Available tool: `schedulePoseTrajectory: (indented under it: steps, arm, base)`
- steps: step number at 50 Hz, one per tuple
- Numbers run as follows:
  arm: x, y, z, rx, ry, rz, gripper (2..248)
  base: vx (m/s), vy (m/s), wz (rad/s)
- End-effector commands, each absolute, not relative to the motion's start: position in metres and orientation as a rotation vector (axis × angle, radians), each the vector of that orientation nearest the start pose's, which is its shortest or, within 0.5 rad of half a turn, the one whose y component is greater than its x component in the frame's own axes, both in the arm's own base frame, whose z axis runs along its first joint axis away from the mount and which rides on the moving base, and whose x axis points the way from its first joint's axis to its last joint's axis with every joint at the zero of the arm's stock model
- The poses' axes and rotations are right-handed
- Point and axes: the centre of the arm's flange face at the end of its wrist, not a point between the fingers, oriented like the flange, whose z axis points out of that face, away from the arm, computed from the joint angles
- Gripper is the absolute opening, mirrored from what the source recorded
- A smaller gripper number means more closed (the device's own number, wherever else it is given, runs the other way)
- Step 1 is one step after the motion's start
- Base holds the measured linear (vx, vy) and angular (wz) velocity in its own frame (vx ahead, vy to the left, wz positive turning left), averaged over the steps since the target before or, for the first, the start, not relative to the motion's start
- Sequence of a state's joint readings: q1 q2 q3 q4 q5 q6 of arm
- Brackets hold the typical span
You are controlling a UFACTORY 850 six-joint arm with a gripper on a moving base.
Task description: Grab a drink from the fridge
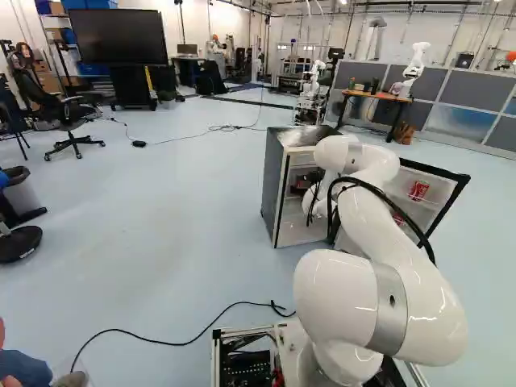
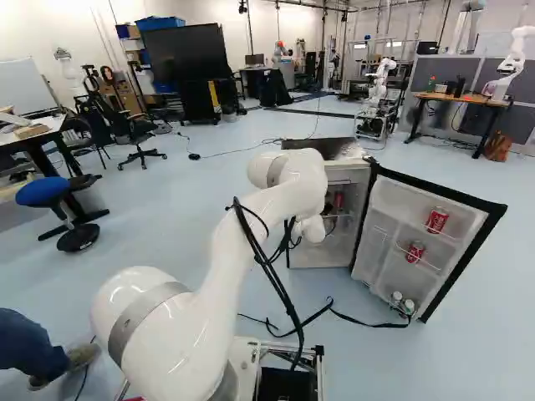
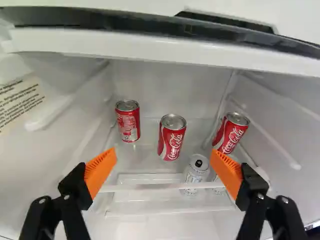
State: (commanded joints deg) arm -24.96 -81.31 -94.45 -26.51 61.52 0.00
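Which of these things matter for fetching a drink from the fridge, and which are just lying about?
Part of the job:
- fridge and its open door
- red cans and silver cans inside
- white arm with its open claw

Just lying about:
- big black screen
- office chair
- blue-topped stool
- wooden-topped desk

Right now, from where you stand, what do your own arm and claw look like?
My single arm is thick, glossy and white, with smooth, rounded joints. A grey metallic band circles the bulky section near its base, and loose black cables run along the outside. The claw is black, with two fingers carrying bright orange, finely ridged pads.
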Motion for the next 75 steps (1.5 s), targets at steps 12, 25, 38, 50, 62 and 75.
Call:
schedulePoseTrajectory:
  steps: [12, 25, 38, 50, 62, 75]
  arm:
    - [0.658, -0.267, 0.013, -2.599, -0.121, -1.890, 247]
    - [0.670, -0.267, 0.006, -2.607, -0.137, -1.889, 247]
    - [0.684, -0.269, 0.000, -2.589, -0.156, -1.925, 247]
    - [0.693, -0.275, -0.004, -2.576, -0.161, -1.960, 247]
    - [0.699, -0.283, -0.009, -2.565, -0.161, -1.995, 247]
    - [0.708, -0.286, -0.013, -2.549, -0.172, -2.028, 247]
  base:
    - [0.000, 0.000, 0.000]
    - [0.000, 0.000, 0.000]
    - [0.000, 0.000, 0.000]
    - [0.000, 0.000, 0.000]
    - [0.000, 0.000, 0.000]
    - [0.000, 0.000, 0.000]
